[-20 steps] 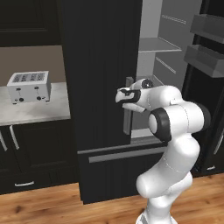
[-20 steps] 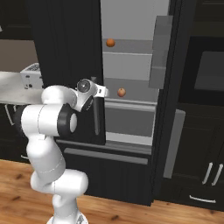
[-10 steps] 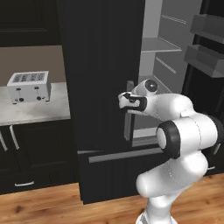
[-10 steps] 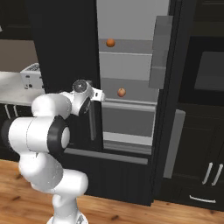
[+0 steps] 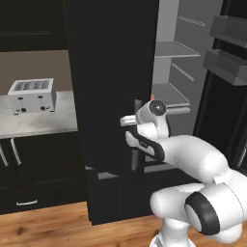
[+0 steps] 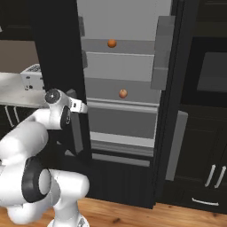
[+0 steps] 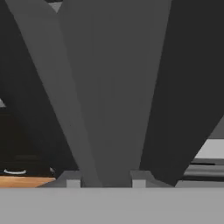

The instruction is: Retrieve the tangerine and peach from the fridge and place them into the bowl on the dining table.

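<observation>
The black fridge [image 5: 111, 72] stands with both doors open onto its light grey shelves [image 6: 119, 75]. A plain orange tangerine [image 6: 111, 43] rests on an upper shelf. The pinker peach [image 6: 123, 93] lies on the shelf below. My gripper [image 5: 135, 144] [image 6: 82, 107] [image 7: 106, 179] is shut on the grey vertical handle [image 7: 109, 109] [image 6: 77, 133] of the left door, well left of and below the peach. The bar runs up between my fingertips in the hand view. The bowl and the dining table are out of view.
A silver toaster [image 5: 33, 95] [image 6: 32, 76] sits on a grey counter [image 5: 38, 123] left of the fridge, over dark cabinets. The right door [image 6: 170, 66] carries grey bins. Dark wall cabinets [image 6: 208, 146] stand to the right. Wood floor lies below.
The hand pulled the left door outward by its handle. The elbow swung down to the right. The left door is clearly wider open.
</observation>
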Controlling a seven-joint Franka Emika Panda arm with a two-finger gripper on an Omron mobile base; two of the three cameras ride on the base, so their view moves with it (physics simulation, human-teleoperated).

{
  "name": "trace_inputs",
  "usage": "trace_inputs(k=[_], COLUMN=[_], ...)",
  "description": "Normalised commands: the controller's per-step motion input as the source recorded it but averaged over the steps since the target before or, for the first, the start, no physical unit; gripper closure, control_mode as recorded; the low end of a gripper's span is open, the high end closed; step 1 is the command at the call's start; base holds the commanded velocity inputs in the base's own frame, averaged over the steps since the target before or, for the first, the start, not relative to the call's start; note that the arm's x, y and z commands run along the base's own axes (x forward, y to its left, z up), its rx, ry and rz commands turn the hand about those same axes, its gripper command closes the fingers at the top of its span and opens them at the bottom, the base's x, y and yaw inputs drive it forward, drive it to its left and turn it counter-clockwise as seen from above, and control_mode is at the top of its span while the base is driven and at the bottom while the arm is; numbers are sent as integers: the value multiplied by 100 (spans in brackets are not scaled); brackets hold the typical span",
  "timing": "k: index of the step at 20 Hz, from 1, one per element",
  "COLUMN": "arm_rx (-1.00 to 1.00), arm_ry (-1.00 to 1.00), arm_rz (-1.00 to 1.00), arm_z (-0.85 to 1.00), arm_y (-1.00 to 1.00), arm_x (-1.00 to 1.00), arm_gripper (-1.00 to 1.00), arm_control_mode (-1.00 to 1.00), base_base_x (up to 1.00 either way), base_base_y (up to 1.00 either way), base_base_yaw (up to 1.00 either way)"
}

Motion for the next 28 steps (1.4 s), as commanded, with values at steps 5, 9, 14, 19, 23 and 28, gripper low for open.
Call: trace_inputs(k=[5, 9, 14, 19, 23, 28], arm_rx=[-5, -6, -2, 4, 19, 29], arm_ry=[-5, -6, 0, 0, 1, 11], arm_rz=[0, 0, 1, 0, -2, -18], arm_z=[30, 28, 38, 75, 91, 66], arm_y=[76, 75, 47, 5, -13, -56], arm_x=[-100, -98, -89, -71, -63, -40], arm_gripper=[100, -100, -100, -100, -100, -100], arm_control_mode=[-100, -100, -100, -100, -100, -100], base_base_x=[0, 0, 0, 0, 0, 0], base_base_y=[0, 0, 0, 0, 0, 0], base_base_yaw=[0, 0, 0, 0, 0, 0])
